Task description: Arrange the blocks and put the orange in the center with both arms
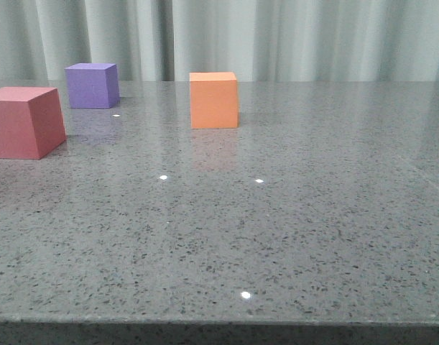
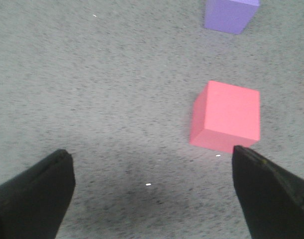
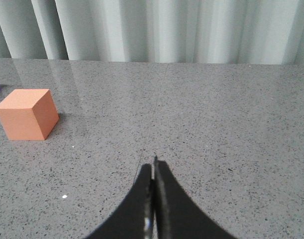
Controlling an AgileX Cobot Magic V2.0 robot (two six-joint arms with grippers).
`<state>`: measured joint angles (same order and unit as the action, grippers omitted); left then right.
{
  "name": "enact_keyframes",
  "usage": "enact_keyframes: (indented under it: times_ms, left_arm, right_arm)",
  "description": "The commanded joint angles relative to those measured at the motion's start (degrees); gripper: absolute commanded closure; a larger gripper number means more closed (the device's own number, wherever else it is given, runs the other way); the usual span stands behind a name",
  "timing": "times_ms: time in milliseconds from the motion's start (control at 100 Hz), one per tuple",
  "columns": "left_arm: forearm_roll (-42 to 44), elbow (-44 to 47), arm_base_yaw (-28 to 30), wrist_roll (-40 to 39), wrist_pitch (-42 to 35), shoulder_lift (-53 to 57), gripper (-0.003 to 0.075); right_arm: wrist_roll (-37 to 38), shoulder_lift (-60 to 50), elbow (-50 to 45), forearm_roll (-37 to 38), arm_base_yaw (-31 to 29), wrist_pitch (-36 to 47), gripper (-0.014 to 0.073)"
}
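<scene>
The left gripper is wide open. Its two black fingers stand far apart, one at each side of the left wrist view, and nothing is between them. It hangs above the table and looks down at it, tipped a little forward.

The right gripper is closed. Its two black fingers press together into one thin point, and they hold nothing. It is held well above the table and points straight ahead, almost level.

Neither arm shows in the front view.
</scene>
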<state>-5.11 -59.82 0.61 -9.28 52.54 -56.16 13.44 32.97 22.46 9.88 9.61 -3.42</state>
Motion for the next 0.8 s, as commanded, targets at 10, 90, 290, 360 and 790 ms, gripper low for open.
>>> enact_keyframes:
  times_ms: [10, 90, 290, 360, 790]
  left_arm:
    - [-6.1, -3.5, -0.1, -0.1, -4.2, -3.2, 0.0143]
    - [-7.1, -6.1, -2.5, -0.1, -5.6, -6.2, 0.0144]
    - [-4.4, -15.0, -14.1, -5.2, -9.2, -16.1, 0.0144]
    - [-0.9, -19.2, -18.3, -8.8, -9.7, -20.5, 0.0144]
    - [22.1, -48.1, -37.4, -27.6, -4.9, -48.0, 0.0144]
  right_arm:
    - [-0.4, -0.1, 1.6, 0.6, -0.3, 4.4, 0.0662]
    - [-0.4, -0.1, 1.6, 0.6, -0.3, 4.4, 0.0662]
    - [-0.4, -0.1, 1.6, 0.6, -0.3, 4.4, 0.0662]
    - [-0.4, -0.1, 1.6, 0.6, -0.3, 4.4, 0.0662]
    - [-0.4, -0.1, 1.6, 0.6, -0.3, 4.4, 0.0662]
